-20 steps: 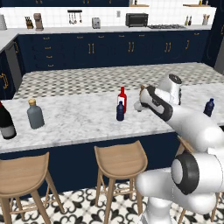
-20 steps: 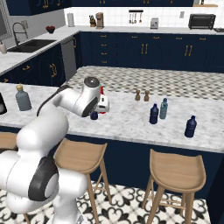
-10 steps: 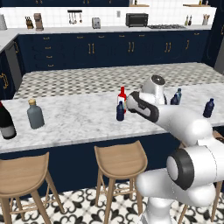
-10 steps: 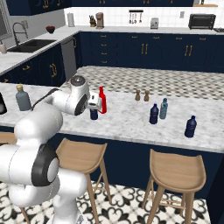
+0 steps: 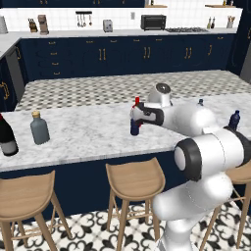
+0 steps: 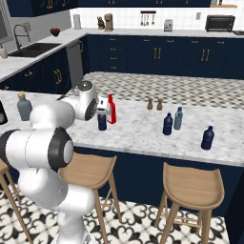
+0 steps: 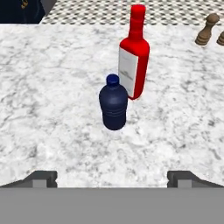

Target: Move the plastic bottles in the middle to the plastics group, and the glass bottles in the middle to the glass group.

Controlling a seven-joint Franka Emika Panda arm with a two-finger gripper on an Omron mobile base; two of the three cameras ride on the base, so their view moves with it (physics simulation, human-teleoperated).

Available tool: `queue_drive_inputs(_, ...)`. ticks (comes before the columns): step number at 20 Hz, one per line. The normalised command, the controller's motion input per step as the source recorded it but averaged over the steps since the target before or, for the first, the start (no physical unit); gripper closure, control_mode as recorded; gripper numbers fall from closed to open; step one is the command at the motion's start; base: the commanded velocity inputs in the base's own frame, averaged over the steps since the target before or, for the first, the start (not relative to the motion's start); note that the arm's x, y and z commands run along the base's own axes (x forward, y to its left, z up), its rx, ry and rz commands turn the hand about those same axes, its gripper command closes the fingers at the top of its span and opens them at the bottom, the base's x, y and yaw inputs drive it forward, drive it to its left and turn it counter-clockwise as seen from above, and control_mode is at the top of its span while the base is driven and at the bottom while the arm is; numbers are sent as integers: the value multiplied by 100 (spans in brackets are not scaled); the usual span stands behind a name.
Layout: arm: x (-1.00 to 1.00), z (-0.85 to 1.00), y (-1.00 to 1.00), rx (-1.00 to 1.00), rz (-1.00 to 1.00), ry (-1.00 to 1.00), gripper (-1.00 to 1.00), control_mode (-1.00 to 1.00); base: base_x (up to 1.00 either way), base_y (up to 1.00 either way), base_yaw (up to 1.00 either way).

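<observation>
One plastic bottle point(image 7: 113, 105), small and navy with a blue cap, stands upright in the middle of the marble counter point(image 7: 52, 87). Just behind it is the glass bottle point(image 7: 133, 61), red with a white label. My gripper point(image 7: 112, 178) is open and holds nothing, and the navy bottle is centred ahead of its fingertips point(image 7: 41, 177). From the base views the gripper point(image 5: 136, 116) point(image 6: 101, 105) hovers right by the navy bottle point(image 5: 135, 127) point(image 6: 102, 121) and the red bottle point(image 6: 111, 109). The plastics group, a navy bottle point(image 6: 167, 124) with a teal bottle point(image 6: 178, 118), stands to the right. The glass group, a grey flask point(image 5: 39, 128) and a wine bottle point(image 5: 6, 137), stands at the far left.
Another navy bottle point(image 6: 207, 138) stands near the counter's right front edge. Two small brown shakers point(image 6: 154, 103) sit behind the teal bottle. Wooden stools point(image 5: 135, 181) line the front of the counter. Bare marble lies between the middle bottles and the grey flask.
The arm has edged slightly closer to the navy and red bottles in the middle. The gripper stayed open, and no bottle moved.
</observation>
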Motion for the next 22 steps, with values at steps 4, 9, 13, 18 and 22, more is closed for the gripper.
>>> queue_drive_inputs(4, 46, -39, 18, 0, -8, 0, -100, -100, 0, 0, 0)
queue_drive_inputs(9, 32, -19, 3, 0, -6, 3, -100, -100, 0, 0, 0)
queue_drive_inputs(13, 47, -24, 0, 0, -1, 3, -100, -100, 0, 0, 0)
queue_drive_inputs(18, 46, -28, 0, 0, 0, 2, -100, -100, 0, 0, 0)
queue_drive_inputs(22, 43, -18, 0, 0, -1, 2, -100, -100, 0, 0, 0)
